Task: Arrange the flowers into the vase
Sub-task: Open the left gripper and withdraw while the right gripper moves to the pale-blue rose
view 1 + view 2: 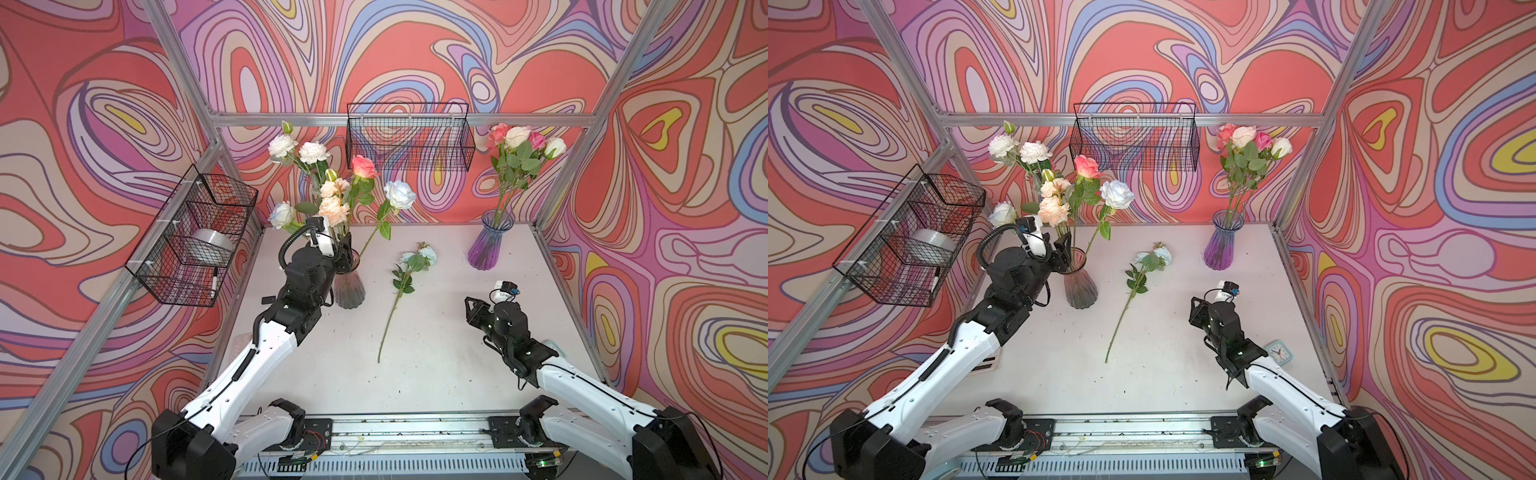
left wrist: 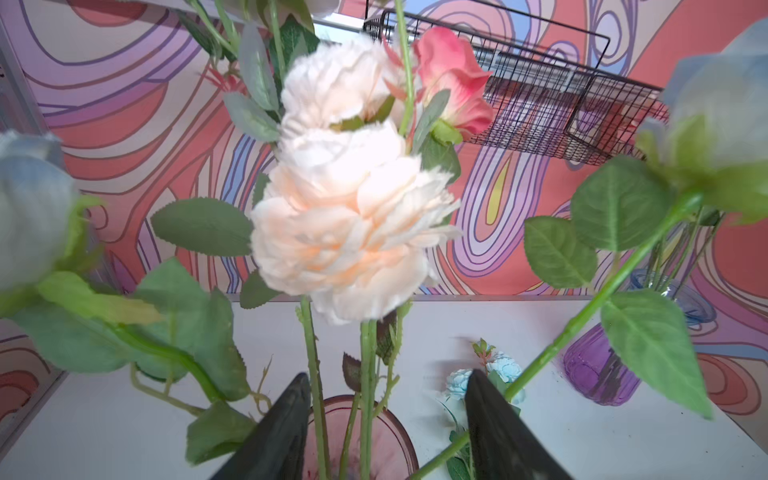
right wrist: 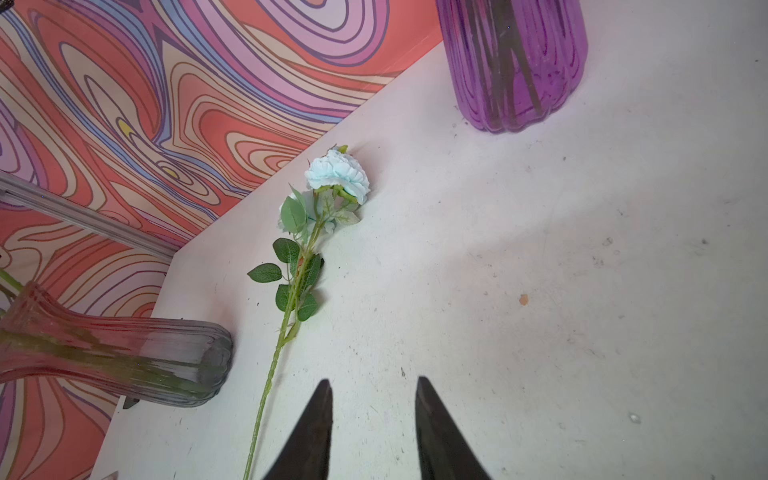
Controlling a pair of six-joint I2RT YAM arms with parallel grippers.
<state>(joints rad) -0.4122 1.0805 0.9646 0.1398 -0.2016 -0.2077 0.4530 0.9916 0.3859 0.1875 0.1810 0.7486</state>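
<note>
Flowers (image 1: 332, 203): a mixed bunch of cream, peach, coral and pale blue blooms is stood in the smoky pink vase (image 1: 349, 286), far left on the worktop (image 1: 436, 332). A second bunch (image 1: 519, 143), pink and white, is stood in the purple vase (image 1: 488, 245), far right. One pale blue stem (image 1: 404, 279) is laid flat between the two vases.

Left end effector (image 2: 390, 376): spread, set over the pink vase's mouth, stems between its fingers, none pinched.

Right end effector (image 3: 374, 380): spread, empty, held above the worktop right of the loose stem.

A wire basket (image 1: 409, 137) is hung on the far wall, a second basket (image 1: 195, 237) on the left wall.
</note>
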